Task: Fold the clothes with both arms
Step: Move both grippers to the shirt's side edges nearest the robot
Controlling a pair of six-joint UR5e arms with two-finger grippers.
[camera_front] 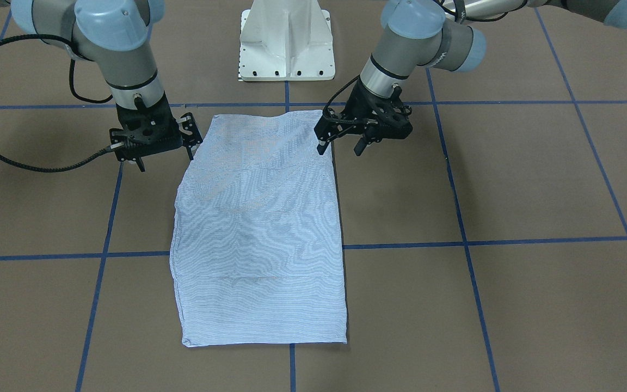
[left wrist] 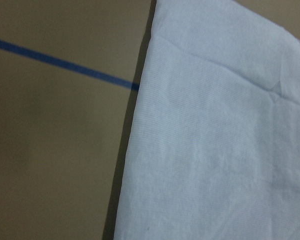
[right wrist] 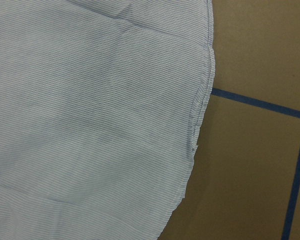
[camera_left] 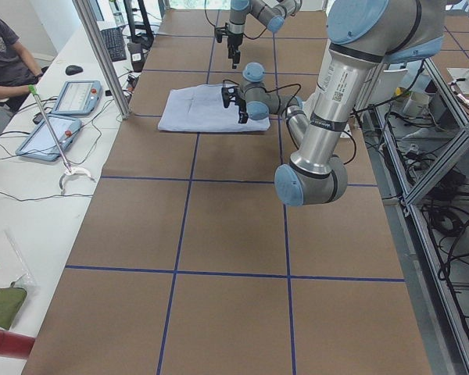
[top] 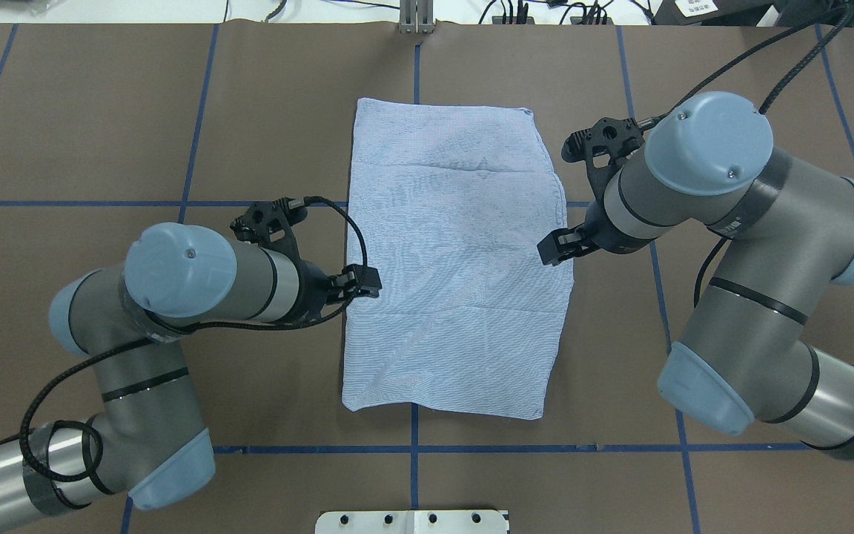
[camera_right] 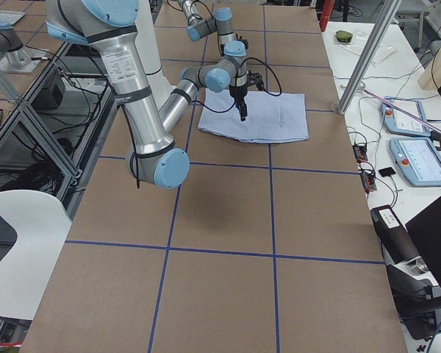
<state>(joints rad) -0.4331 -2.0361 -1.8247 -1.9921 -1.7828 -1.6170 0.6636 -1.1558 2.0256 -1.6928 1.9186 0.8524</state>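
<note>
Counted: one shirt, two arms, two end effectors. Taken left to right in the overhead view: the left arm (top: 197, 274) is brought in from the lower left, and a black cable (top: 356, 237) is looped off its wrist right at the shirt's left edge. The left end effector (camera_front: 339, 146) is seen with its fingers apart and nothing gripped; it is poised at that left edge, towards the robot's end of the cloth, and contact with the fabric cannot be confirmed. The shirt (top: 457, 259) is laid flat mid-worktop, folded into one tall rectangle, striped side up, with a crease seen across the far part. It lies between the two end effectors and over a crossing of the blue tape lines (top: 78, 202) on the brown worktop (top: 101, 133). The right end effector (camera_front: 165, 158) is likewise spread, empty, and set just beside the shirt's right edge. The right arm (top: 701, 178) is brought in from the lower right. In both wrist views only a shirt edge, brown worktop and tape are shown. The white pedestal base (camera_front: 286, 41) stands at the robot's side, apart from the cloth. In the exterior left view, a person (camera_left: 4, 55) is seated at a white side table (camera_left: 31, 219) carrying two tablets (camera_left: 76, 95), well away from the arms.
</note>
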